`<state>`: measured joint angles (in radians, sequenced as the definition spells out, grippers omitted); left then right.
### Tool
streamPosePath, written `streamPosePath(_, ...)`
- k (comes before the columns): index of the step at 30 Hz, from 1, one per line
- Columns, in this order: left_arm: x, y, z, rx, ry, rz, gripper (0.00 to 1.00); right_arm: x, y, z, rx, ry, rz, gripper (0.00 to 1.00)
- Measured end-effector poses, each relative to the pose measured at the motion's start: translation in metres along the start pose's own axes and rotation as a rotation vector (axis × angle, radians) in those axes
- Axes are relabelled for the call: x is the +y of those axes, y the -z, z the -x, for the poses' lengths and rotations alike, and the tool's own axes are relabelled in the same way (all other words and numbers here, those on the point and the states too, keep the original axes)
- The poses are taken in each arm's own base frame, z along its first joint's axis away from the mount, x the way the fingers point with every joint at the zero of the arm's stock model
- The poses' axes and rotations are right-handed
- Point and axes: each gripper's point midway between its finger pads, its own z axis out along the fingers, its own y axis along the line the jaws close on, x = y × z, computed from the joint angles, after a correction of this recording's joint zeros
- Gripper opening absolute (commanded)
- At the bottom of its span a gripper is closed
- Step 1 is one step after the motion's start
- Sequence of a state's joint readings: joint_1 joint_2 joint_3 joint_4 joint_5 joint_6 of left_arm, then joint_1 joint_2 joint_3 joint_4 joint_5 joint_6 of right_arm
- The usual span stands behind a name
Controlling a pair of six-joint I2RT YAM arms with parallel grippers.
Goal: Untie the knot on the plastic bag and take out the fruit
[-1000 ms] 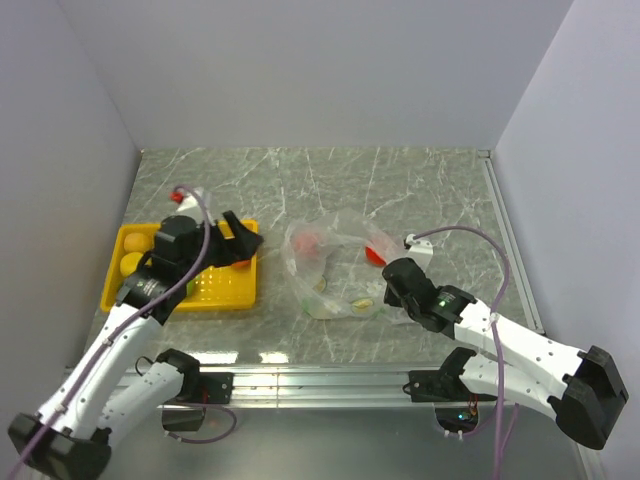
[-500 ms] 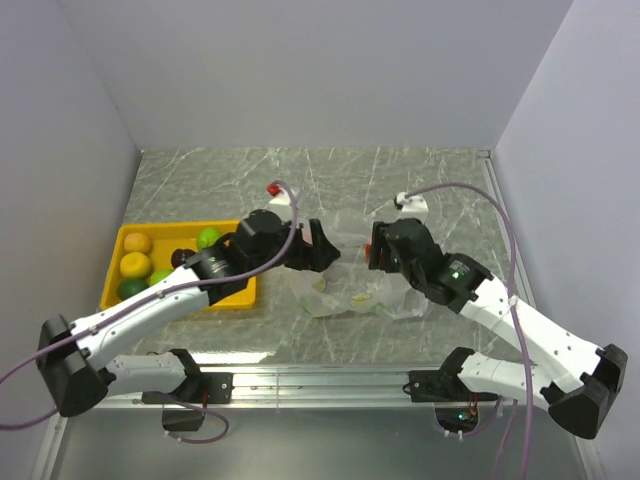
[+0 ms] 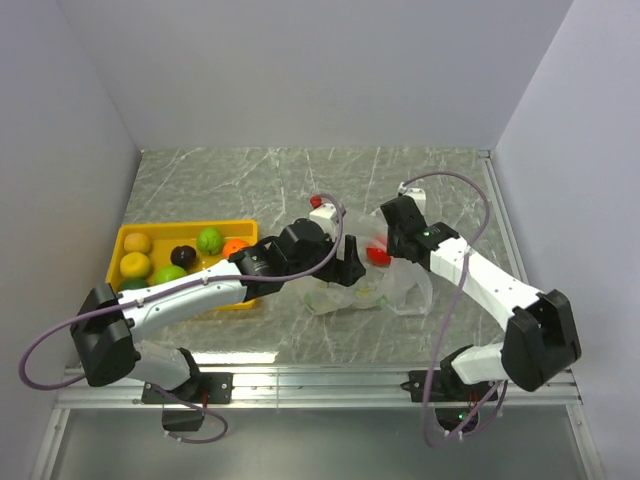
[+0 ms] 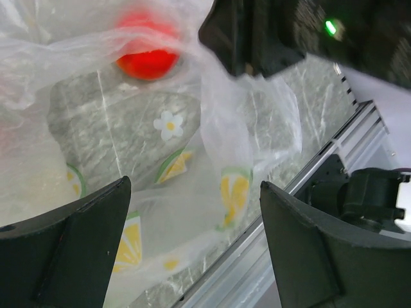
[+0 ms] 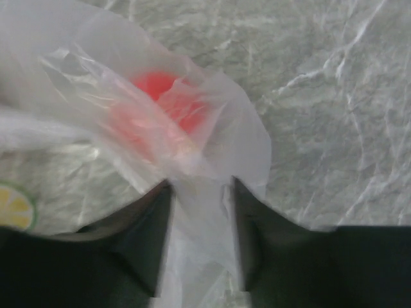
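Observation:
The plastic bag (image 3: 404, 291) lies crumpled at mid-table, clear with lemon prints. One red fruit (image 3: 377, 255) shows inside it, also in the left wrist view (image 4: 146, 61) and the right wrist view (image 5: 171, 101). My right gripper (image 3: 392, 248) is closing on a fold of the bag's film (image 5: 198, 212) at its far right edge, just beside the red fruit. My left gripper (image 3: 352, 272) hovers open over the bag (image 4: 160, 212), its jaws wide apart and empty. I cannot make out the knot.
A yellow tray (image 3: 224, 297) at the left holds two yellow fruits (image 3: 134, 264), a dark purple one (image 3: 183, 256), light green ones (image 3: 209, 240) and an orange one (image 3: 235, 245). The left forearm crosses the tray's right side. A metal rail (image 3: 320, 380) runs along the near edge.
My left arm has swung from the tray across to the bag. My right gripper has moved from the bag's near right side to its far right edge and is closing on the film.

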<state>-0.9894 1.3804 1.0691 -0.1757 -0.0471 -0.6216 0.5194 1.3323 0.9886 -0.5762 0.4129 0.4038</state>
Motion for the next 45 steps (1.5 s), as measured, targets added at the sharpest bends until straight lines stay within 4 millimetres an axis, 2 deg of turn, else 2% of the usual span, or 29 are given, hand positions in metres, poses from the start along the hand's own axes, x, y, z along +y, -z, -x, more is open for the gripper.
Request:
streamPosePath(2,0.0,-0.004,-0.005,0.012,-0.011,0.002,0.87,-0.004,-0.015,-0.005,0.03,-0.041,-0.002,0.2)
streamPosePath(4,0.001,-0.01,-0.011,0.026,-0.025,0.004,0.87,-0.006,-0.028,-0.009,0.051,-0.085,0.005,0.11)
streamPosePath(5,0.002,-0.013,-0.014,0.034,-0.03,0.007,0.87,-0.007,-0.034,-0.012,0.062,-0.109,0.014,0.03)
streamPosePath(6,0.003,-0.017,-0.018,0.045,-0.039,0.011,0.87,-0.006,-0.04,-0.015,0.073,-0.128,0.024,0.0)
streamPosePath(11,0.011,-0.033,-0.04,0.106,-0.067,0.036,0.88,-0.005,-0.06,-0.027,0.123,-0.183,0.061,0.0)
streamPosePath(14,0.016,-0.038,-0.045,0.114,-0.077,0.056,0.88,0.004,-0.06,-0.031,0.144,-0.182,0.106,0.0)
streamPosePath(16,0.019,-0.039,-0.043,0.1,-0.078,0.071,0.87,0.011,-0.049,-0.028,0.127,-0.173,0.144,0.0)
streamPosePath(18,0.023,-0.039,-0.041,0.069,-0.077,0.085,0.87,0.02,-0.029,-0.022,0.086,-0.153,0.188,0.0)
streamPosePath(22,0.038,-0.032,-0.049,0.04,-0.066,0.117,0.86,0.057,0.039,0.002,-0.07,-0.085,0.354,0.0)
streamPosePath(24,0.046,-0.028,-0.054,0.031,-0.055,0.134,0.86,0.077,0.068,0.003,-0.119,-0.05,0.439,0.0)
streamPosePath(26,0.052,-0.024,-0.057,0.018,-0.037,0.151,0.86,0.087,0.085,-0.002,-0.135,-0.037,0.49,0.0)
streamPosePath(27,0.054,-0.023,-0.058,0.009,-0.029,0.158,0.86,0.087,0.085,-0.004,-0.143,-0.046,0.49,0.0)
streamPosePath(29,0.058,-0.02,-0.059,-0.006,-0.011,0.166,0.85,0.077,0.074,-0.016,-0.126,-0.067,0.443,0.0)
streamPosePath(33,0.061,-0.011,-0.061,-0.031,0.002,0.153,0.85,0.05,0.039,-0.051,-0.026,-0.084,0.313,0.0)
streamPosePath(35,0.061,-0.006,-0.058,-0.05,0.005,0.147,0.85,0.041,0.03,-0.054,-0.008,-0.094,0.274,0.0)
streamPosePath(39,0.061,0.0,-0.049,-0.088,0.009,0.156,0.88,0.033,0.022,-0.046,-0.012,-0.11,0.234,0.0)
streamPosePath(42,0.067,0.002,-0.045,-0.111,0.029,0.192,0.88,0.036,0.015,-0.042,-0.001,-0.097,0.221,0.0)
streamPosePath(45,0.069,0.004,-0.042,-0.129,0.053,0.21,0.86,0.04,0.003,-0.05,0.035,-0.077,0.206,0.0)
